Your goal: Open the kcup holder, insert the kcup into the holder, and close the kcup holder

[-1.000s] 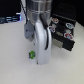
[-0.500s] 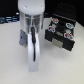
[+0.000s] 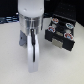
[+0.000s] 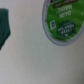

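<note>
Looks like the arm (image 3: 31, 35) has dropped lower since a second ago and now covers the green kcup on the white table (image 3: 10, 55) in the exterior view. The wrist view shows the kcup (image 4: 64, 21) close up, round foil lid with green print, just off-centre. Can't tell how wide the gripper is open, but it holds nothing. The black boxy holder (image 3: 61, 34) sits on the exterior view's right, drawer seemingly open. Risk, I'd guess: the small, light pod gets knocked over if the descent is off-centre.
</note>
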Controlling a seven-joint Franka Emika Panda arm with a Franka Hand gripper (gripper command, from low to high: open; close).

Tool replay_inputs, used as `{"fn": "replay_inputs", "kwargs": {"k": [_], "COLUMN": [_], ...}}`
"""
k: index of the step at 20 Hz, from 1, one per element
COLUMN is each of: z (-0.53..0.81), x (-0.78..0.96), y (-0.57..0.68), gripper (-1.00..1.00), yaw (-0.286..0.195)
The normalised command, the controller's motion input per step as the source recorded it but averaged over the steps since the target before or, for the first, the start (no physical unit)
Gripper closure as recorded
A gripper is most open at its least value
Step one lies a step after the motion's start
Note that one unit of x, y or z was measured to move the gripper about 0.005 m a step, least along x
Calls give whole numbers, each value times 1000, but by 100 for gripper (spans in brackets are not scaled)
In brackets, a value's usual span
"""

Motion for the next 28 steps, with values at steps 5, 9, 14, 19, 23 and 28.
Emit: {"fn": "replay_inputs", "kwargs": {"k": [5,9,14,19,23,28], "z": [-66,-252,-276,-139,-32,-8], "x": [-128,33,72,-19,5,48], "y": [-44,-126,-137,-81,-72,-12], "gripper": [-100,-100,-100,-100,-100,100], "yaw": [-43,-184,-227,-185,-103,-55]}}
